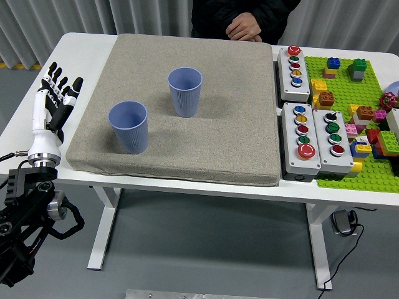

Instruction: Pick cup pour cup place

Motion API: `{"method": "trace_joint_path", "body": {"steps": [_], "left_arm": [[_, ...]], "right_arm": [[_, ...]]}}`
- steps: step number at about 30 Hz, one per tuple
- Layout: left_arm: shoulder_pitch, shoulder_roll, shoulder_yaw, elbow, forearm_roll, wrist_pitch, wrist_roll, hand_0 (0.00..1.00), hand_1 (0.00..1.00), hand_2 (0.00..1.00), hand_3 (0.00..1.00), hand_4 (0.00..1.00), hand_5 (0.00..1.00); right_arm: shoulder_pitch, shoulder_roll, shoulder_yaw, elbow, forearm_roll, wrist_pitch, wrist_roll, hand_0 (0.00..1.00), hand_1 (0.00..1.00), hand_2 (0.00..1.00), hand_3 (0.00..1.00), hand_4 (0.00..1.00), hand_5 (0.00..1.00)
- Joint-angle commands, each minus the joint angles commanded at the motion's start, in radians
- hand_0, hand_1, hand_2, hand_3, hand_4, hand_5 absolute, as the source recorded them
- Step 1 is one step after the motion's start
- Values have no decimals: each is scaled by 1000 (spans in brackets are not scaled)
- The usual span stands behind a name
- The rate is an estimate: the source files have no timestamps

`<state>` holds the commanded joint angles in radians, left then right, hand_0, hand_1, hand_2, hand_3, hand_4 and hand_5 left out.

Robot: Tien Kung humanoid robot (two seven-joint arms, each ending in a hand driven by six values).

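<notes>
Two blue cups stand upright and well apart on the grey mat (187, 124) that covers the middle of the white counter (81, 47): the near cup (129, 127) at the left centre of the frame, the far cup (185, 91) just above and to the right of it; neither is held, tilted or touched by anything. The left hand (53, 99) sits at the left edge of the frame, off the mat and beside its left border, raised with its fingers (60, 80) spread wide and holding nothing; it is near the first cup but clearly apart from it. The right hand does not show at all. At the top centre a person's hands (244, 27) rest folded at the counter's far edge, taking no part. The button boxes (302, 134) and the green plate of bricks (358, 118) on the right lie untouched.

Judging by this, either nothing of the task has begun or the whole round is over and the cups set down again; the frame alone cannot settle which, nor can I tell whether either cup has contents; if it is the start, the grasp, the pour and the placing all remain.
</notes>
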<state>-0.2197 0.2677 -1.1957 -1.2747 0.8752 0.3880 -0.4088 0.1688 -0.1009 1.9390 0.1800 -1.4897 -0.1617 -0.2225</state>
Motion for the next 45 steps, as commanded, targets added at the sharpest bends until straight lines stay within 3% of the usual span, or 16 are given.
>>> {"method": "trace_joint_path", "body": {"steps": [5, 7, 10, 14, 23, 24, 29, 30, 31, 38, 45], "left_arm": [[-3, -3, -7, 2, -72, -24, -13, 837, 878, 983, 962, 998, 680], [-4, -3, -10, 2, -94, -36, -19, 806, 847, 933, 913, 998, 702], [-8, -3, -18, 4, -195, -65, -27, 806, 847, 933, 913, 998, 702], [-14, -6, -33, 11, -203, -75, -31, 800, 839, 914, 867, 998, 723], [-35, -3, -90, 52, -160, -222, 62, 789, 820, 881, 823, 998, 768], [-38, -3, -96, 59, -160, -241, 77, 782, 814, 880, 815, 926, 998], [-41, -3, -103, 68, -172, -259, 93, 782, 814, 880, 815, 926, 998], [-40, -3, -103, 68, -183, -268, 97, 779, 811, 878, 810, 862, 998], [-40, -3, -102, 68, -192, -274, 99, 779, 811, 878, 810, 862, 998], [-43, -3, -97, 82, -288, -360, 139, 779, 813, 885, 810, 870, 998], [-41, -5, -98, 83, -271, -369, 146, 780, 814, 881, 808, 861, 998]], "right_arm": [[1, 0, -1, 0, 3, -2, 1, 695, 617, 590, 585, 2, 242], [0, 1, -1, 0, 3, -2, 1, 694, 617, 590, 585, 2, 240], [0, 1, -1, 0, 2, -2, 0, 694, 617, 590, 585, 2, 240], [1, 0, -3, 0, 4, -2, 0, 695, 617, 590, 586, 2, 240], [3, 1, -4, 0, 8, -4, 1, 695, 617, 590, 585, 2, 239], [3, 1, -4, 0, 9, -4, 1, 695, 617, 590, 586, 2, 240], [2, 2, -4, 0, 9, -4, 1, 695, 617, 590, 586, 2, 240], [1, 2, -4, 0, 8, -4, 0, 695, 617, 590, 586, 2, 240], [0, 2, -4, 0, 8, -4, 0, 695, 617, 590, 586, 2, 240], [-5, 3, -4, 0, 7, -4, 0, 695, 617, 590, 587, 2, 241], [-8, 4, -4, 0, 6, -4, 0, 695, 617, 590, 588, 2, 242]]}}
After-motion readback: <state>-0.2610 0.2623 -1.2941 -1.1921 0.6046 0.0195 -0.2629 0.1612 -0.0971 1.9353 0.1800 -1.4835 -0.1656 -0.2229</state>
